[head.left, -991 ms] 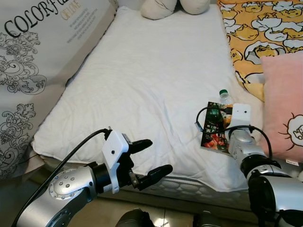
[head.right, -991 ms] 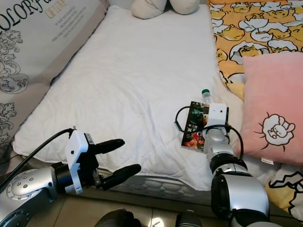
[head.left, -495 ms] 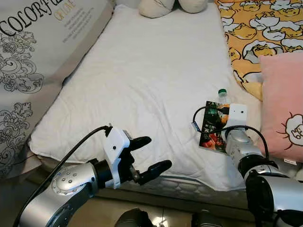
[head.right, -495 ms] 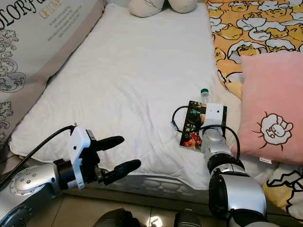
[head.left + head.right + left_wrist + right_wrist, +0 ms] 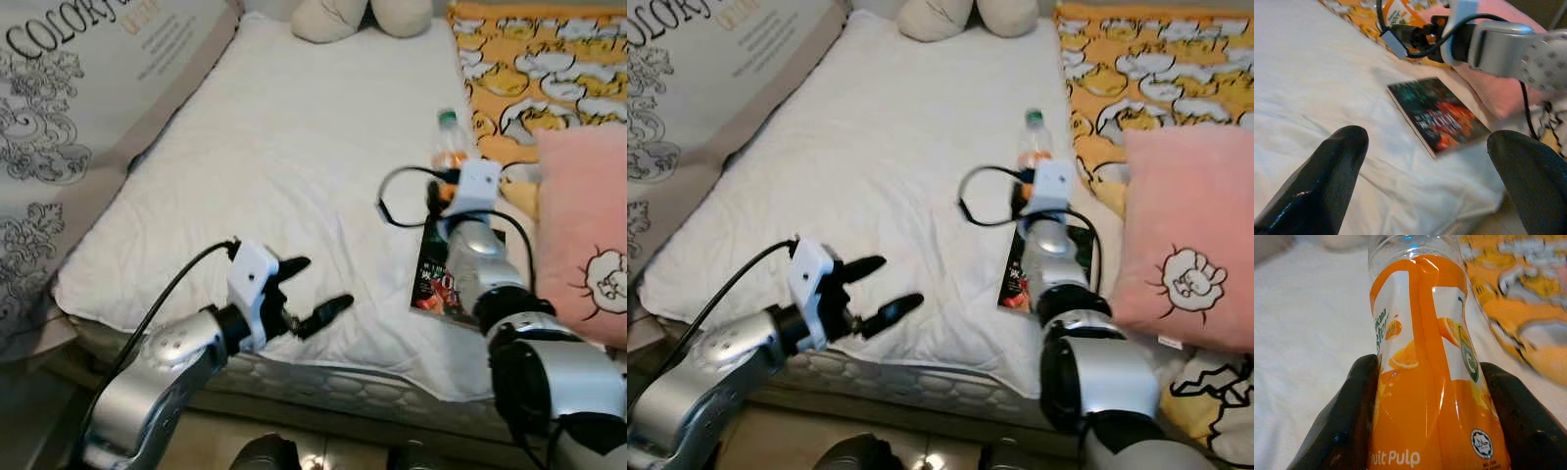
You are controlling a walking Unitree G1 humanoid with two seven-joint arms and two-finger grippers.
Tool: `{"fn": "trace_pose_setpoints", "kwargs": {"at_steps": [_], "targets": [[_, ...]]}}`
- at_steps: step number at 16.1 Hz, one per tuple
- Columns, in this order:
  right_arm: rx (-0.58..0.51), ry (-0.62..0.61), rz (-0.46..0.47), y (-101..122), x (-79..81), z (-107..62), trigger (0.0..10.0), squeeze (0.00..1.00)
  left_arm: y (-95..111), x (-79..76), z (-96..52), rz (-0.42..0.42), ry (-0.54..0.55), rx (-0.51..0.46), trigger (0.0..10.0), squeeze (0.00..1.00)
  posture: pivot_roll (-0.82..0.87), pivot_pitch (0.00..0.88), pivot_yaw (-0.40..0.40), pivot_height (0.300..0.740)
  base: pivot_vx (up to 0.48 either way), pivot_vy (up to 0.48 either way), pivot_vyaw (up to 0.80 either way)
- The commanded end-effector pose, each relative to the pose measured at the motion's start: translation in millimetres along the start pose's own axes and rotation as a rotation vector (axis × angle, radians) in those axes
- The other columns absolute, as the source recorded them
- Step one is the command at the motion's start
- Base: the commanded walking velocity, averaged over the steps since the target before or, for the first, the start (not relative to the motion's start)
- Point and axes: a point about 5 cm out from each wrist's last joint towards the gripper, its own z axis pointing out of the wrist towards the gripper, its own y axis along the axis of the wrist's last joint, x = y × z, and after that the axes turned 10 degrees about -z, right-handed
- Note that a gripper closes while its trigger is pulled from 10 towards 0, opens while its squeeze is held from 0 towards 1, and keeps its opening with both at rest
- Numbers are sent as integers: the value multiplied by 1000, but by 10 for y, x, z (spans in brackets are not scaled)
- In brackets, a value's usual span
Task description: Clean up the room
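An orange juice bottle [image 5: 1425, 382] with a green cap [image 5: 447, 118] is held upright above the white bed [image 5: 294, 137]. My right gripper [image 5: 448, 176] is shut on it, one black finger [image 5: 1349, 423] on each side of the label. A dark, colourful book [image 5: 443, 282] lies flat on the bed just under that arm, near the pink pillow. My left gripper [image 5: 313, 291] hangs open over the bed's front edge, to the left of the book [image 5: 1442, 117], with nothing between its fingers [image 5: 1327, 181].
A pink pillow [image 5: 588, 225] lies right of the book, and a yellow duck-print blanket [image 5: 529, 69] lies behind it. A grey printed cover [image 5: 78, 117] lines the bed's left side. Two beige cushions [image 5: 362, 15] sit at the far end.
My right gripper has lifted the bottle from beside the book, up and further over the bed. My left gripper has reached a little forward over the bed edge. The camera shifted too.
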Motion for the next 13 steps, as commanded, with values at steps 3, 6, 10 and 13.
{"fn": "trace_pose_setpoints", "kwargs": {"at_steps": [3, 6, 10, 13], "targets": [[-271, 2, -5, 327, 95, -81, 0, 0, 16, 306, 34, -23, 214, -109, 10000, 0, -41, 0, 4, 703, 0, 0, 0], [-355, -55, -24, 229, -5, -297, 0, 0, -55, 532, -28, -85, 374, -157, 10000, 0, -82, 0, 9, 703, 0, 0, 0], [-275, -27, 1, -332, -9, -873, 0, 0, -174, 659, -73, -32, 490, -134, 10000, 0, -115, 0, 22, 703, 0, 0, 0], [-212, 87, -54, -629, -5, -1254, 0, 0, -285, 696, -357, -52, 588, -134, 10000, 0, -113, 0, 29, 703, 0, 0, 0]]}}
